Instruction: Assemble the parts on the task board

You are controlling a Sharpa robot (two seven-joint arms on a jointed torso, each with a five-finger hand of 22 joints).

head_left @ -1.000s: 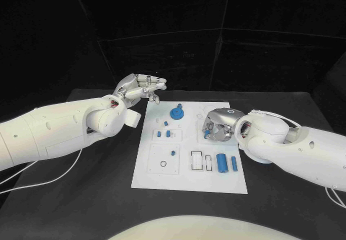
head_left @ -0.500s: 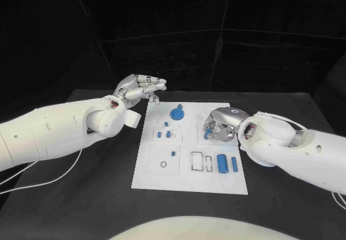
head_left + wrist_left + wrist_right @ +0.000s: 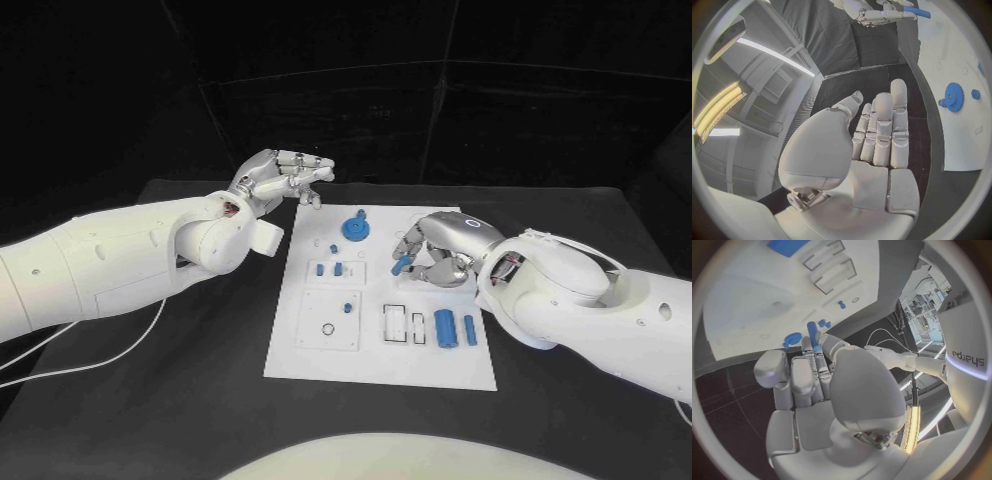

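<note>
The white task board (image 3: 378, 355) lies in the middle of the black table. My right hand (image 3: 441, 246) hovers over the board's right back part and pinches a small blue peg (image 3: 402, 265) in its fingertips; the right wrist view shows the peg (image 3: 811, 333) between the fingers, and the left wrist view shows it (image 3: 917, 11) too. My left hand (image 3: 283, 177) is raised beyond the board's back left corner, fingers straight and holding nothing (image 3: 879, 135). A blue gear (image 3: 356, 227) stands on the board near the back.
Two blue cylinders (image 3: 446, 327) lie beside the empty slots at the board's right front. Small blue pieces (image 3: 329, 268) sit left of centre, and another peg (image 3: 348, 306) stands in a square plate. A white cable (image 3: 101, 362) trails over the table at left.
My right hand has turned and shifted slightly left over the board, still holding the blue peg. The left hand has stayed where it was.
</note>
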